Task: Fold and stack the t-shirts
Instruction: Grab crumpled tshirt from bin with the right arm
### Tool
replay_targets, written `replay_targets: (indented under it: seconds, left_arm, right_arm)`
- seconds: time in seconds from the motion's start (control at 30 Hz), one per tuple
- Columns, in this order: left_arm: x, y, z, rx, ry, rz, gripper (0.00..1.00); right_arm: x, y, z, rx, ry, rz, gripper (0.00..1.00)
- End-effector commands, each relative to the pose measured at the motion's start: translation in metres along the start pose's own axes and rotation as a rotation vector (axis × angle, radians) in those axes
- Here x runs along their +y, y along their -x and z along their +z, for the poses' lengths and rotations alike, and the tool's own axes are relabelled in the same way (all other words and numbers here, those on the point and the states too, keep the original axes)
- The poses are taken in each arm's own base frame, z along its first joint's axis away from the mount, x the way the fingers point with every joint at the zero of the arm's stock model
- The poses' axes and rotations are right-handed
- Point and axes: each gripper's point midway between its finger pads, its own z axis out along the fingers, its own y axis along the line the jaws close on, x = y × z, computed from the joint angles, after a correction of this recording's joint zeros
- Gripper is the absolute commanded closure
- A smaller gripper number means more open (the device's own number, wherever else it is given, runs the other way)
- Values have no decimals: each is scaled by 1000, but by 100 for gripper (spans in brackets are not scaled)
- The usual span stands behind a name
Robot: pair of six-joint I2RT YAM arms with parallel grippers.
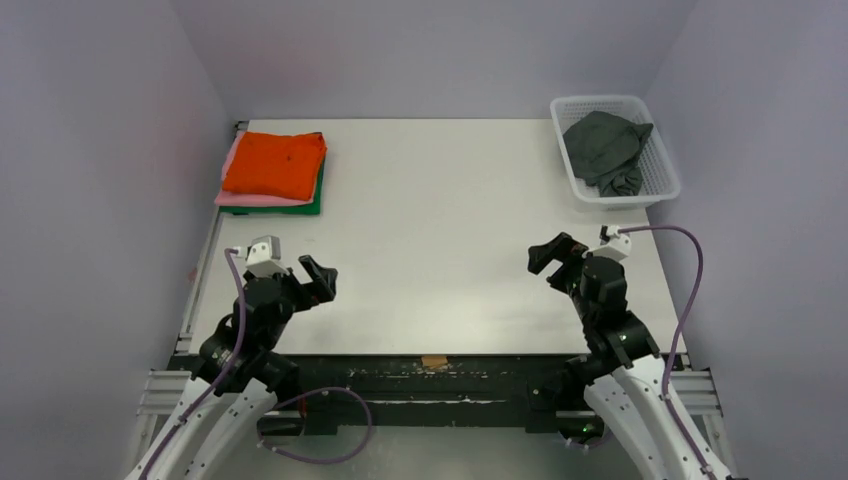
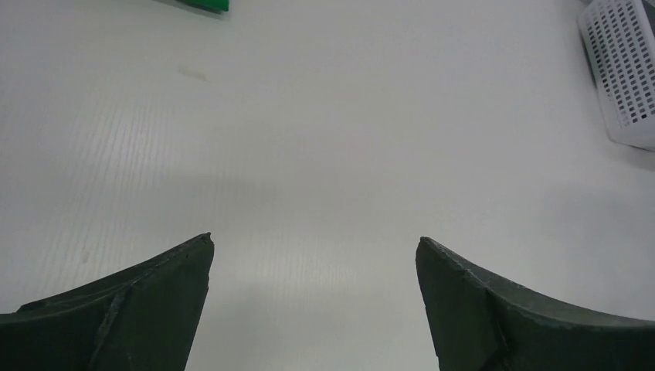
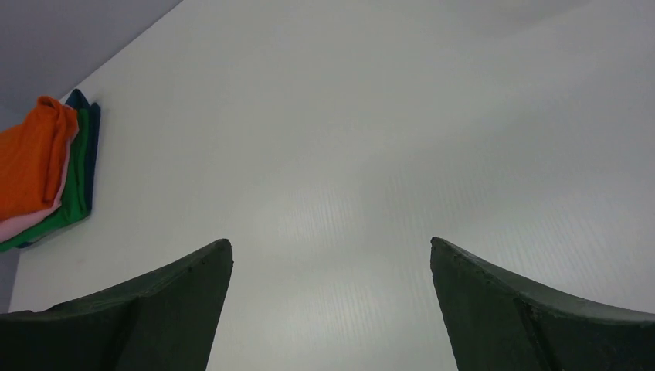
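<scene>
A crumpled dark grey t-shirt [image 1: 605, 150] lies in the white mesh basket [image 1: 664, 180] at the far right. A folded stack sits at the far left: an orange t-shirt [image 1: 275, 163] on top, a pink one [image 1: 236, 198] and a green one [image 1: 312, 203] under it. The stack also shows in the right wrist view [image 3: 35, 166]. My left gripper [image 1: 318, 279] is open and empty over the bare table near the front left. My right gripper [image 1: 553, 257] is open and empty over the table near the front right. Both are far from any shirt.
The white table [image 1: 430, 230] is boxed in by grey walls on three sides. The basket's corner [image 2: 622, 69] shows at the upper right of the left wrist view. A small tan tape piece [image 1: 434, 361] sits on the front edge.
</scene>
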Motion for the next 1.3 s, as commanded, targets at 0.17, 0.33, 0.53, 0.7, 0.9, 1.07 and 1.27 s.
replay_targets:
  seconds: [0.17, 0.33, 0.53, 0.7, 0.9, 1.07, 1.27]
  left_arm:
    - [-9, 1, 4, 2, -33, -14, 0]
    - [-11, -4, 6, 23, -38, -29, 0]
    - [-14, -1, 11, 16, -37, -34, 0]
    - [-19, 9, 13, -25, -53, -37, 0]
    - [-23, 17, 23, -65, -52, -27, 0]
    - [-25, 17, 32, -67, -48, -20, 0]
    - [-24, 18, 38, -85, -41, -16, 0]
  right_arm:
    - [51, 64, 28, -175, 90, 42, 1]
    - [59, 103, 79, -190, -88, -44, 1]
    - [38, 156, 155, -128, -222, -59, 2]
    - [-3, 215, 218, -128, -328, -31, 4]
    - [-64, 247, 295, -89, -441, 15, 7]
    - [-119, 252, 360, -113, -449, 106, 11]
    - [-148, 240, 414, -187, -371, 270, 16]
